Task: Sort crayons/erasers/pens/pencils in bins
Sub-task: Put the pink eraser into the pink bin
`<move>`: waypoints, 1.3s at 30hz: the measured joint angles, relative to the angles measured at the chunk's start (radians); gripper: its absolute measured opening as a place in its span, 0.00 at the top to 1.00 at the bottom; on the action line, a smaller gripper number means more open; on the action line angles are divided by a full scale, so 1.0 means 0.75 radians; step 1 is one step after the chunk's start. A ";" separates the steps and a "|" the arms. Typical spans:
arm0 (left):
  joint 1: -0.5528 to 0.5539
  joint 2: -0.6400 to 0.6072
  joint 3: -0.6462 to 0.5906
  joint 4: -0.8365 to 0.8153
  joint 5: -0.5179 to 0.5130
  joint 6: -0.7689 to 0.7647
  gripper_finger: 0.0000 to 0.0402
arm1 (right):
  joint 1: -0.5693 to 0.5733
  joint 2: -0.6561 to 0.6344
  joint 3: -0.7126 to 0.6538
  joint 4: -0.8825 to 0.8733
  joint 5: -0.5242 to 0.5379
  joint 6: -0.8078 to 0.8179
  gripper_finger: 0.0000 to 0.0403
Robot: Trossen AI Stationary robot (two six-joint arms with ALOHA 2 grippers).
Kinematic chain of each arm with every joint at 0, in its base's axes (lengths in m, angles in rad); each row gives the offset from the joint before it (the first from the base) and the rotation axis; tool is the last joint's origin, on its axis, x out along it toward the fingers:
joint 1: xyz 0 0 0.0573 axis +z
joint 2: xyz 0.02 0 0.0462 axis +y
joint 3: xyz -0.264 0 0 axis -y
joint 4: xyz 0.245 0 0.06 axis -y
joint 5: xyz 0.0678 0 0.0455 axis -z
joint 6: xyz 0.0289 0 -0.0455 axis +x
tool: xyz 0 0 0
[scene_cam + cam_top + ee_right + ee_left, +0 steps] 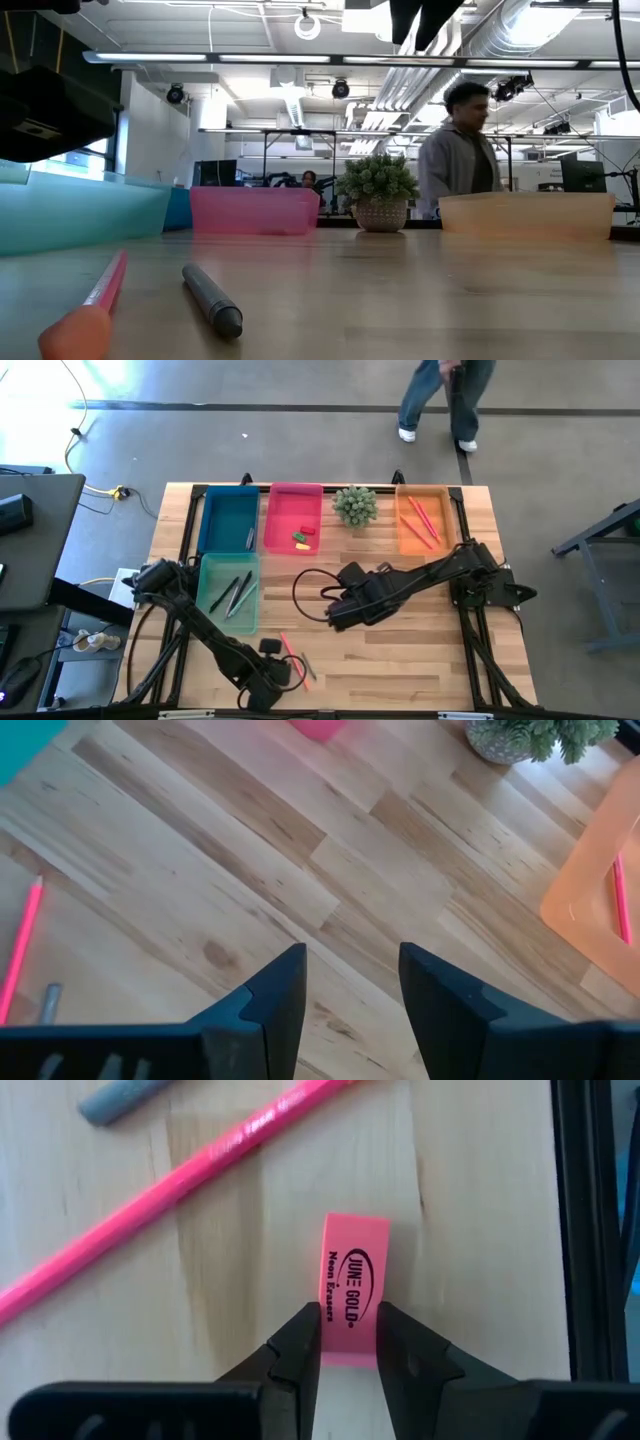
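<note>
The left end effector (pixel 348 1338) pinches a pink eraser (pixel 353 1287) lying on the counter (pixel 400 660) beside a pink pencil (pixel 170 1185), so next it should lift toward the pink bin (pixel 293 493).

Pink eraser (pixel 352 1285), centre of left wrist view: oval logo "JUNE GOLD", beneath it "Neon Erasers". Pencil (pixel 170 1185) imprint illegible.

Pink eraser (pixel 352 1285), printed "June Gold", flat on the wood beside the pink pencil (pixel 170 1185); lying just past that pencil, a grey stick (pixel 125 1098).
</note>
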 joint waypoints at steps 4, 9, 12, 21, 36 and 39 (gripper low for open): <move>0.007 -0.032 -0.005 -0.049 0.012 0.009 0.81 | 0.001 -0.018 0.001 0.000 0.024 0.000 0.62; 0.014 -0.061 -0.002 -0.112 0.005 0.009 0.81 | 0.000 -0.041 0.002 0.000 0.045 -0.025 0.62; 0.017 -0.093 -0.002 -0.135 -0.019 0.009 0.81 | 0.000 -0.050 0.003 0.000 0.048 -0.040 0.62; 0.084 -0.233 0.001 -0.206 -0.128 0.009 0.81 | 0.000 -0.093 0.003 0.000 0.085 -0.121 0.62; 0.409 -0.526 0.003 -0.288 -0.371 0.081 0.81 | -0.006 -0.235 0.003 -0.002 0.274 -0.380 0.62; 0.495 -0.567 0.003 -0.302 -0.418 0.115 0.81 | -0.013 -0.250 0.003 -0.002 0.296 -0.434 0.62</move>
